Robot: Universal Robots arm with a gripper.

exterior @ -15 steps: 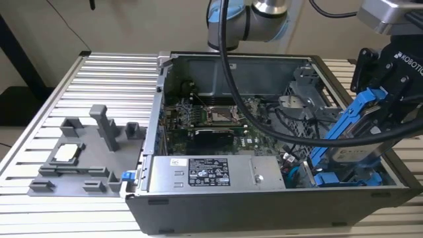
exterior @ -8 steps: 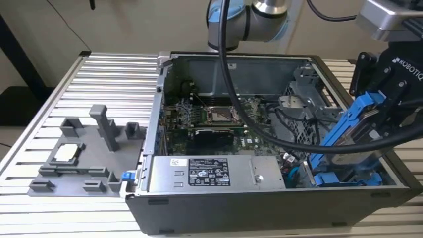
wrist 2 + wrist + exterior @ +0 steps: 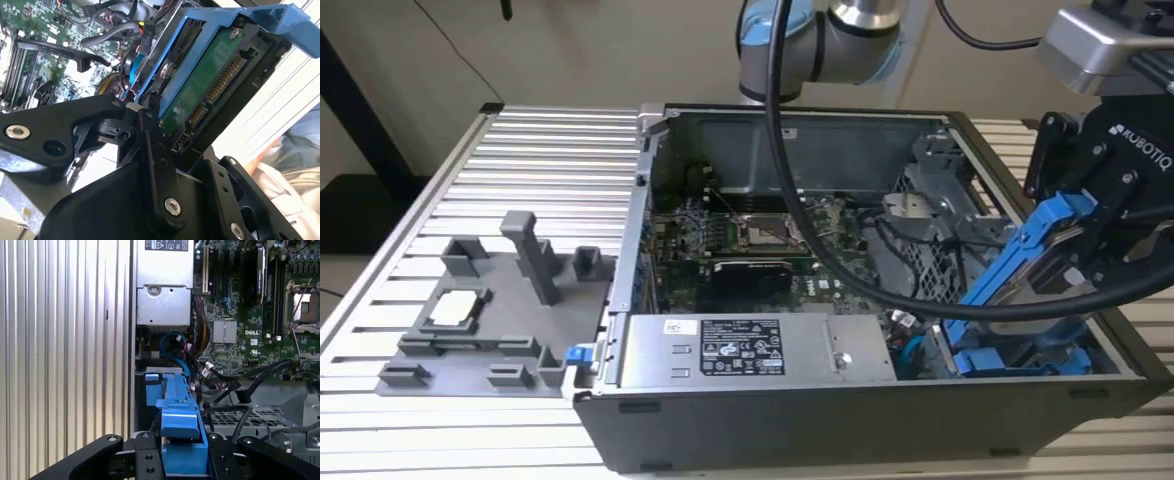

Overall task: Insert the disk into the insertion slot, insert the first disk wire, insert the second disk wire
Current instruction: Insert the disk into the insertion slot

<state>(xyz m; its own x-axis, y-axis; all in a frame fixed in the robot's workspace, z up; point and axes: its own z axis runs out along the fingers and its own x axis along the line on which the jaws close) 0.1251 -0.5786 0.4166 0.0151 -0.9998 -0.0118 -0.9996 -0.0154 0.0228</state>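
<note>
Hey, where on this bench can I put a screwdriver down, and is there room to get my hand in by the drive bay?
Bare ribbed table lies behind the grey fixture at the exterior view's left, up to the case, and along the near edge. By the insertion slot it is crowded: the gripper holds the disk over it, cables alongside.

End effector [image 3: 170, 132] clamped on disk [image 3: 212, 82] in blue carrier [image 3: 220, 17], green circuit side showing; motherboard [image 3: 45, 25] beyond.

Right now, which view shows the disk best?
Second wrist view: the disk faces the camera, with its green board and connectors plain. The exterior view shows the disk tilted, lower end near the slot. The first wrist view sees the disk edge-on.
</note>
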